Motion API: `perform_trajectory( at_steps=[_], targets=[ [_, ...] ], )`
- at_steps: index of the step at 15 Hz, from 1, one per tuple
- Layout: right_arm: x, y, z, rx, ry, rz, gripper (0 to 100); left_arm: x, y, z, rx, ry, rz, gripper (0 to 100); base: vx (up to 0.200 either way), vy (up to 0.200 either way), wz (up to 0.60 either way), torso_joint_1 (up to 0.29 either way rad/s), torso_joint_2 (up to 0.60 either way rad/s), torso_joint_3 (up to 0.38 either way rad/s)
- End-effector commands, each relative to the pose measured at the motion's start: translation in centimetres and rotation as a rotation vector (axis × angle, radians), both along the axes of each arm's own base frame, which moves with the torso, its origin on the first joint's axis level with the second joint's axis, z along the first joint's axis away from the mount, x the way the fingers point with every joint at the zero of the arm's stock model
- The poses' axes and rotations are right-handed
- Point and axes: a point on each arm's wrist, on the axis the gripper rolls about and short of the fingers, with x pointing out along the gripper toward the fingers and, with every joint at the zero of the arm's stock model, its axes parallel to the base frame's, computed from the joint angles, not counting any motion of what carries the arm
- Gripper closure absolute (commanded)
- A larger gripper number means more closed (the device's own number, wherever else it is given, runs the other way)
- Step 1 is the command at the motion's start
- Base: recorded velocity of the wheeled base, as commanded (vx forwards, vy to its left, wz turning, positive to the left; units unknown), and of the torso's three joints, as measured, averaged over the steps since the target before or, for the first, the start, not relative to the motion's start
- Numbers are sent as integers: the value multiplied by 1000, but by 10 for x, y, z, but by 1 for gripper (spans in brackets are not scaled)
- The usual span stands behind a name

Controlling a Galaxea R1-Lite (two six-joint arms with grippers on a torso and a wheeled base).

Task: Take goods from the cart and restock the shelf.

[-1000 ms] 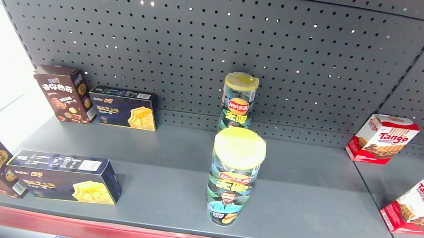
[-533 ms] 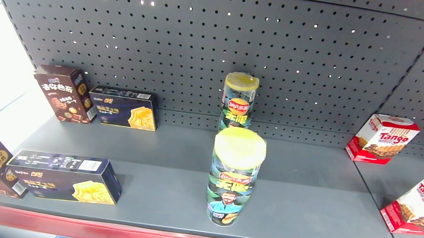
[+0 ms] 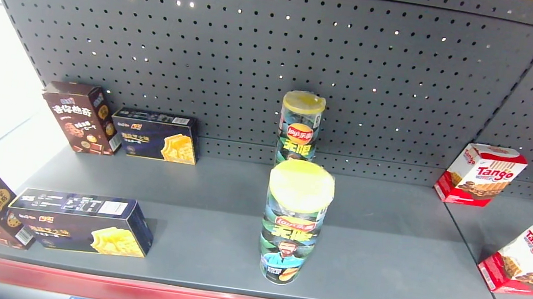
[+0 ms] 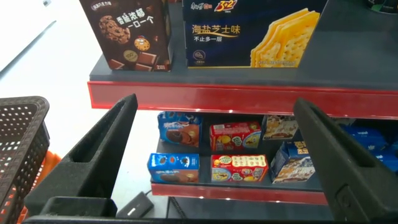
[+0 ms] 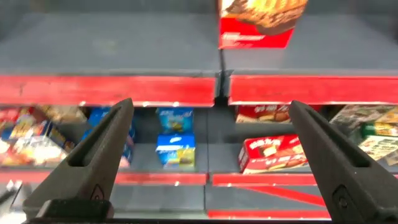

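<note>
On the dark grey shelf (image 3: 376,256) two chip cans with yellow lids stand upright in a row, one near the front (image 3: 294,221) and one at the back (image 3: 300,127). My left gripper (image 4: 211,155) is open and holds nothing; it hangs in front of the shelf's red front edge (image 4: 249,99), below a brown cookie box (image 4: 127,31) and a dark blue cracker box (image 4: 249,31). My right gripper (image 5: 208,155) is also open and holds nothing, facing the red edge (image 5: 112,90) under a red wafer box (image 5: 258,25).
Brown cookie boxes (image 3: 81,116) and dark blue cracker boxes (image 3: 82,222) fill the shelf's left side, red wafer boxes (image 3: 479,173) its right. Lower shelves hold more packaged goods (image 4: 239,137). A black mesh basket (image 4: 18,149) sits beside the left gripper.
</note>
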Motion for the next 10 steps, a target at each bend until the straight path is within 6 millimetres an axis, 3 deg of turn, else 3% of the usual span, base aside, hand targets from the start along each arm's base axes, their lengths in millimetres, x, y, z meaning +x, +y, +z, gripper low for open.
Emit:
perform_trajectory(
  at_steps=[1,10],
  targets=[
    [-3,0,-1,0,-42,-25,0,0,0,0,-1,0,2,0,0,0,0,0,0,0],
    [-3,1,-1,-1,-42,9,0,0,0,0,9,3,-18,0,0,0,0,0,0,0]
  ],
)
